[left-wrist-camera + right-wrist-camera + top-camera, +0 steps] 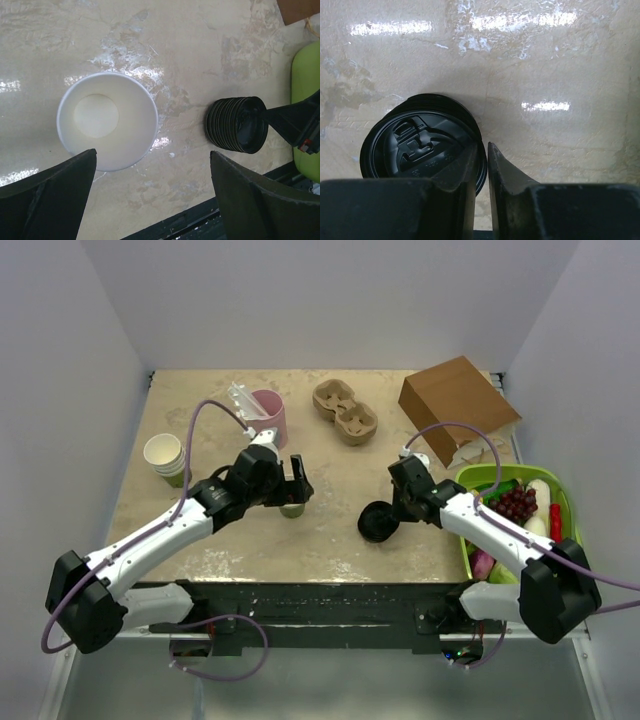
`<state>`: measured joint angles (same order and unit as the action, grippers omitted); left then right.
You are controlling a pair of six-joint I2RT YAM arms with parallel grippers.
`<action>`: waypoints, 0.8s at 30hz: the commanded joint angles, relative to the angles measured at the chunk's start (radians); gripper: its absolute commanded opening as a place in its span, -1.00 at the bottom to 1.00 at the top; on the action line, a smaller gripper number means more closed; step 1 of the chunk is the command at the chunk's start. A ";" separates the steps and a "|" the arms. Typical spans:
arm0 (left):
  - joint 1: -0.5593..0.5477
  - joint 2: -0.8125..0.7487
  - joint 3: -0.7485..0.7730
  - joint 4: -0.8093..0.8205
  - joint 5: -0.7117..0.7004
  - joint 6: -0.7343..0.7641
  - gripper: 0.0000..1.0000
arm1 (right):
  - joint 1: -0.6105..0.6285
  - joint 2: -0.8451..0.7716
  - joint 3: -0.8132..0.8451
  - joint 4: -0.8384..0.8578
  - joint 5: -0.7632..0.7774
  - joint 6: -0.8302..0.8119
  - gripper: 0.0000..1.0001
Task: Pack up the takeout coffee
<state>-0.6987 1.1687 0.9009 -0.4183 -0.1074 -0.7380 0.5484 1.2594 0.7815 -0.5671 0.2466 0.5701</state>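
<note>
Lidding step, by my reading: small cream-white paper cup (pixel 107 120) stands lidless on the surface (pixel 200 50) beneath the wide-open left end effector (pixel 152 165); right end effector (pixel 486 147) pinches the round black plastic lid stack (pixel 235 124) at its rim. Next likely needs one lid freed, then seated squarely.

We log cup (pixel 107 120) mid-table, lid stack (pixel 235 125) right of it, carrier (pixel 345 410) behind both, bag (pixel 455 405) right rear, basket (pixel 478 472) before bag.
</note>
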 commanded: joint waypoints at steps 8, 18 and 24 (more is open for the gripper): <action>-0.027 0.031 0.064 0.046 0.023 0.034 0.99 | -0.004 -0.032 0.025 -0.011 0.019 -0.026 -1.00; -0.061 0.032 0.092 0.056 0.015 0.063 0.99 | -0.002 -0.089 0.064 -0.050 -0.024 -0.041 -1.00; -0.114 0.083 0.144 0.055 -0.001 0.088 0.99 | -0.002 -0.115 0.078 -0.073 -0.041 -0.045 -1.00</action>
<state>-0.7788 1.2205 0.9737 -0.4038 -0.1013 -0.6918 0.5484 1.1728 0.8143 -0.6174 0.2237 0.5381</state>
